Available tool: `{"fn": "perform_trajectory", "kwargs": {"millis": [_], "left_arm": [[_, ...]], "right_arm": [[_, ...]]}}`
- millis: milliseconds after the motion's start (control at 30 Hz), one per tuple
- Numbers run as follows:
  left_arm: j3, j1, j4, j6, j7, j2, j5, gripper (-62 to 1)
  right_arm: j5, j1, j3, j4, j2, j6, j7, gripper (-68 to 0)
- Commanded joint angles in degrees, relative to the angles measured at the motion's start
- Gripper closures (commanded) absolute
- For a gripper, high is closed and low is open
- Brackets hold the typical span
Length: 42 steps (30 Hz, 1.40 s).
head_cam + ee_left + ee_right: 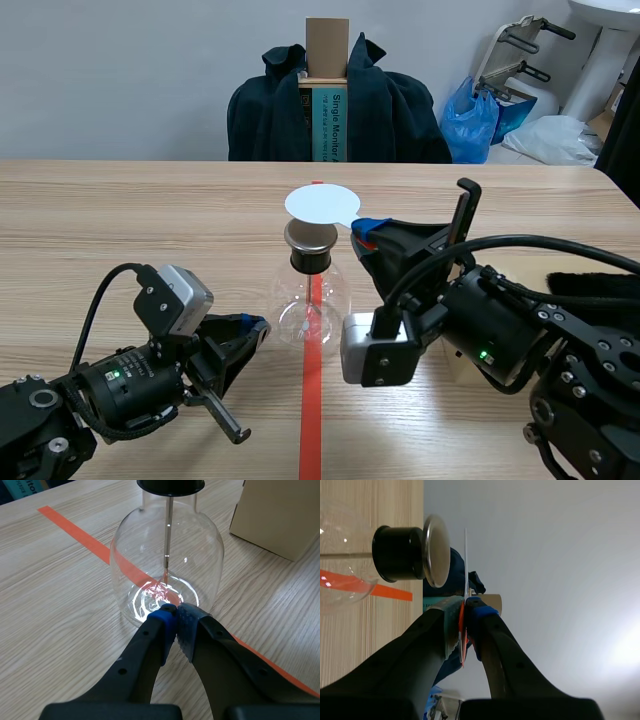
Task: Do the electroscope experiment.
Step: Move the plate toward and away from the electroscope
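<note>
The electroscope is a clear glass flask with a black stopper and a round metal plate on top, standing on the red tape line at the table's middle. My right gripper is shut on a thin white disc, which hovers just above the metal plate. In the right wrist view the disc shows edge-on, a small gap from the plate. My left gripper is shut on nothing, with its tips at the flask's base. A metal rod hangs inside the glass.
A cardboard box stands on the table to the right of the flask. A black cloth lies at the right edge. Behind the table are a chair with a dark jacket, a blue bag and white fixtures.
</note>
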Motion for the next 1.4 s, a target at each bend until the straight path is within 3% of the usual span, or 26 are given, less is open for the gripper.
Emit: {"fn": "perform_trajectory", "kwargs": {"millis": [0, 567, 1367], "left_arm": [[-0.15, -0.35, 0.83, 0.11, -0.79, -0.04, -0.37, -3.2], [-0.15, -0.35, 0.83, 0.11, -0.79, -0.02, -0.37, -3.2], [-0.15, -0.35, 0.83, 0.11, -0.79, -0.02, -0.37, -3.2]], "right_arm": [[0.09, -0.39, 0.20, 0.52, 0.94, -0.87, 1.03, -0.7], [-0.72, -1.18, 0.22, 0.52, 0.94, -2.38, 2.08, -0.7], [-0.72, -1.16, 0.85, 0.52, 0.92, -2.36, -19.30, -0.7]]}}
